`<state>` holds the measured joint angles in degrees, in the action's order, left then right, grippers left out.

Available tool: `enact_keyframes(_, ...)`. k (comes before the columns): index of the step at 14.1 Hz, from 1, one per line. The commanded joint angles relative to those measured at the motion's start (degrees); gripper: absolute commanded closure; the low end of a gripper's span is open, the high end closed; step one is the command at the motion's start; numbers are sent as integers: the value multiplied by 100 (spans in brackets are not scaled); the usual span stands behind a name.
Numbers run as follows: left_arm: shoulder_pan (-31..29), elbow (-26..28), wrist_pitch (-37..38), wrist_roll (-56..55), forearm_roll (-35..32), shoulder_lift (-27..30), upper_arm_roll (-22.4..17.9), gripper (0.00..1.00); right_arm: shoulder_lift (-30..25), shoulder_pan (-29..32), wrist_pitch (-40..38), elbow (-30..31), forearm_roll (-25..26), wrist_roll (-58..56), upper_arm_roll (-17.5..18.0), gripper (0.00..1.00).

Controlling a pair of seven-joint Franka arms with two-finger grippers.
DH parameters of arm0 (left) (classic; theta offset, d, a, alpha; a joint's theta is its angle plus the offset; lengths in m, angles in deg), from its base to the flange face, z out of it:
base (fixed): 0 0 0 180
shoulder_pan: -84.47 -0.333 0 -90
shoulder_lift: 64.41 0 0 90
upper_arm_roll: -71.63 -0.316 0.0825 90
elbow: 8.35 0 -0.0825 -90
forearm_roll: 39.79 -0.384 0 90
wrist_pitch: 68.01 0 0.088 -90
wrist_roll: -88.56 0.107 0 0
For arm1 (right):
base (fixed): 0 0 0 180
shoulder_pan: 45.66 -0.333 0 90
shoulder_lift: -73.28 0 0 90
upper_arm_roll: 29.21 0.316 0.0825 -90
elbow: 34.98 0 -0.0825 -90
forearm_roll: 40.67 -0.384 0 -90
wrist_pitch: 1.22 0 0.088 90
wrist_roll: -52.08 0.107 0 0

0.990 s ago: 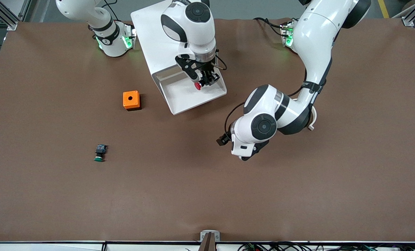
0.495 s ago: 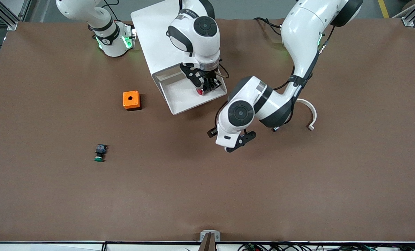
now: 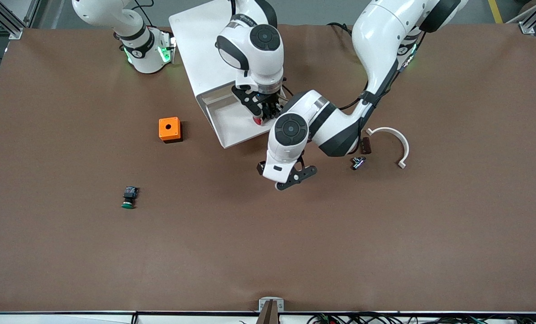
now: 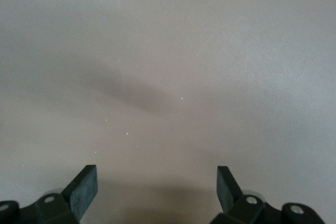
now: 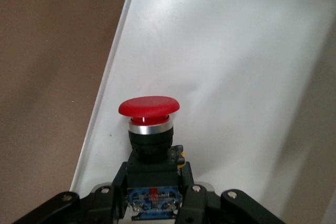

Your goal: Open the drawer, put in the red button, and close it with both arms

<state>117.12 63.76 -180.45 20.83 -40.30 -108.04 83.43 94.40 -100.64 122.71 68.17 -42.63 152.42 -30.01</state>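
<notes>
The drawer [image 3: 245,119] is already pulled out. Over it, the right gripper [image 3: 264,109] holds the red button [image 5: 149,107] clamped between its fingers, low above the drawer floor. The left gripper [image 3: 290,175], fingers spread and empty, hangs over bare worktop [image 3: 385,234] beside the drawer front. Releasing the button and closing remain.

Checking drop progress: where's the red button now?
Front view: the red button is in the right gripper, low over the open drawer, near the drawer's edge toward the left arm's end.
</notes>
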Motion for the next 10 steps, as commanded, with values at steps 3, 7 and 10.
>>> enact_keyframes(3, 76, 435, -111, -134, -82, 206, 24, 0, 50, 128, -79, -102, 38, -436, 36, 100)
enact_keyframes(7, 76, 497, -94, -223, -73, 215, 86, 0, 50, 101, -88, -111, -15, 132, 45, 100)
enact_keyframes(10, 76, 576, -94, -214, -73, 267, 86, 0, 50, 84, -88, -102, -15, 355, 45, 100)
